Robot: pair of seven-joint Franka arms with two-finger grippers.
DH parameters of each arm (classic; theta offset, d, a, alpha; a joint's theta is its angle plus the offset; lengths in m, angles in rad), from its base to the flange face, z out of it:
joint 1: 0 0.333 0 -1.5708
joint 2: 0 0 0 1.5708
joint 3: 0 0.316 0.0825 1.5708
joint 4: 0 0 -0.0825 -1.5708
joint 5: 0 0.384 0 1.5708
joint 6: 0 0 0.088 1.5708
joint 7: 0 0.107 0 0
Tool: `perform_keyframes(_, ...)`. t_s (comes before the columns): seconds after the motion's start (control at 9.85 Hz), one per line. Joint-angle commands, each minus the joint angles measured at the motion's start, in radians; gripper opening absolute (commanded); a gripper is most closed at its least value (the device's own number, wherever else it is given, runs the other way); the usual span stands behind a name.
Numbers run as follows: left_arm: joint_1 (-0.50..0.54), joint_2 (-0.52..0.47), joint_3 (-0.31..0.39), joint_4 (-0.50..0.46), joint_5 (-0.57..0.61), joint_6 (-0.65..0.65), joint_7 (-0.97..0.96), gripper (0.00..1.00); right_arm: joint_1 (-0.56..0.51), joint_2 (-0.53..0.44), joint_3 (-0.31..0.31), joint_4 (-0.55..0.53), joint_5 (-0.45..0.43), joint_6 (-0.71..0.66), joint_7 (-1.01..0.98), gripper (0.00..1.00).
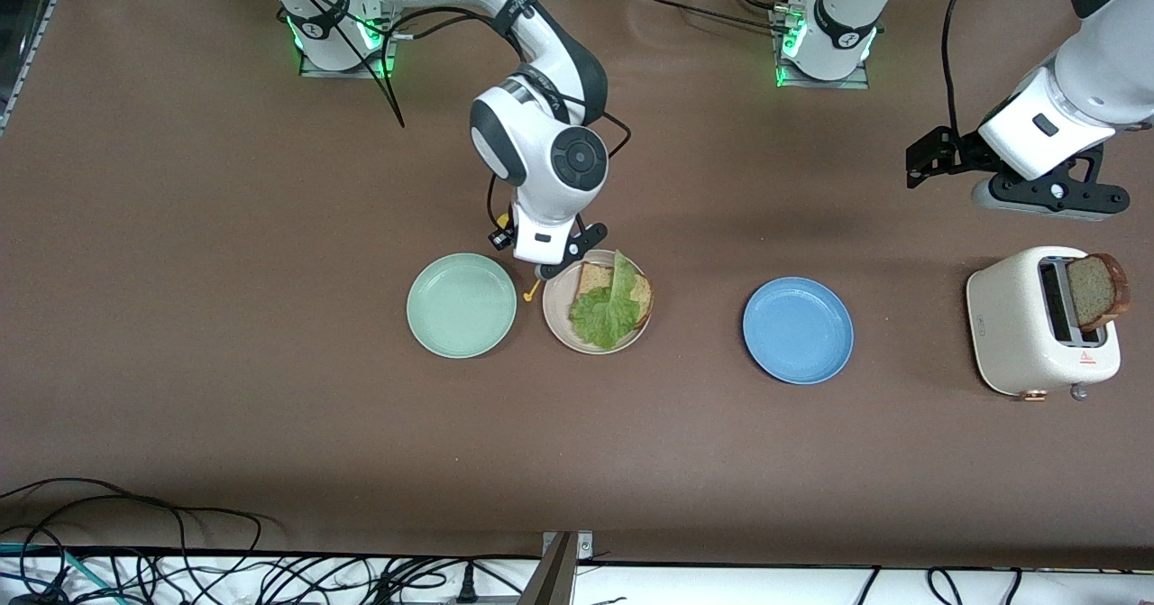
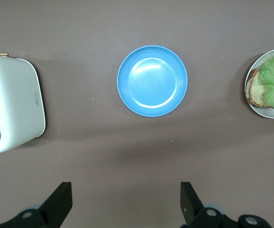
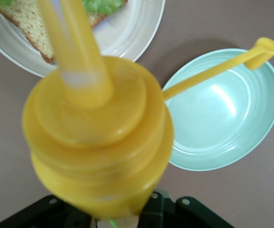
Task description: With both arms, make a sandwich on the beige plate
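The right wrist view shows the yellow bottle (image 3: 99,137) pinched in the right end effector (image 1: 552,261), over the beige plate's (image 1: 557,315) rim. That plate holds bread (image 1: 593,278) under lettuce (image 1: 611,307). The toaster (image 1: 1010,325) holds another slice (image 1: 1095,289). The left end effector (image 2: 122,204) hangs spread over the desk (image 1: 180,226).

Two white jointed arms: the right arm (image 1: 541,150) and the left arm (image 1: 1082,82), each with glossy rounded shells and black bands at the joints. Round dark cap on the right arm's wrist. Black cables ran loosely along both. Bases showed green lights and red buttons. Black wrist brackets; black fingers (image 2: 61,202) on the left gripper.
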Motion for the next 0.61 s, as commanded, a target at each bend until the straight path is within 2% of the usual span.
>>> perform_keyframes(0.0, -0.006, -0.007, 0.008, 0.0, -0.021, -0.009, -0.006, 1.0, 0.058, 0.087, -0.054, 0.092, 0.02, -0.055, 0.009, 0.11)
perform_keyframes(0.2, -0.006, -0.007, 0.006, 0.0, -0.02, -0.009, -0.006, 1.0, 0.069, 0.179, -0.052, 0.208, 0.02, -0.168, 0.003, 0.1)
perform_keyframes(0.51, -0.006, -0.007, 0.006, 0.0, -0.02, -0.009, -0.006, 1.0, 0.082, 0.21, -0.049, 0.212, 0.02, -0.178, -0.017, 0.1)
